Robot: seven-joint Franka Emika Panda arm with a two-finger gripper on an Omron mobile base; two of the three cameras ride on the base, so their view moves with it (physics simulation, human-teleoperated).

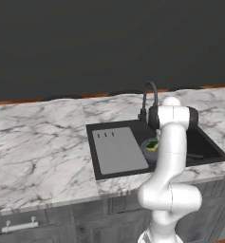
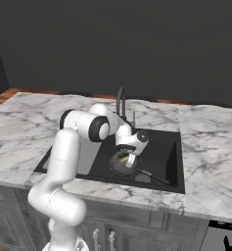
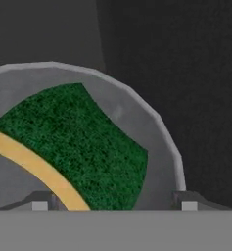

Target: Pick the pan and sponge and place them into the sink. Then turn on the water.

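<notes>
We saw the small round dark frying pan [image 2: 125, 164] lying inside the black sink basin [image 2: 161, 152], its long black handle pointing to the right. The little green and yellow sponge [image 3: 73, 147] sat in the pan, green face up. Our fingers [image 2: 130, 160] hung just above it, spread apart on both sides of the sponge and holding nothing. So we think both things were already in the sink. What was left was the dark curved tap [image 1: 149, 97] behind the basin on the marble bench [image 1: 38, 147].

A white, grey-veined marble counter [image 1: 38, 147] tops dark cabinets [image 1: 47, 223] before a dark wall [image 1: 109, 42].
</notes>
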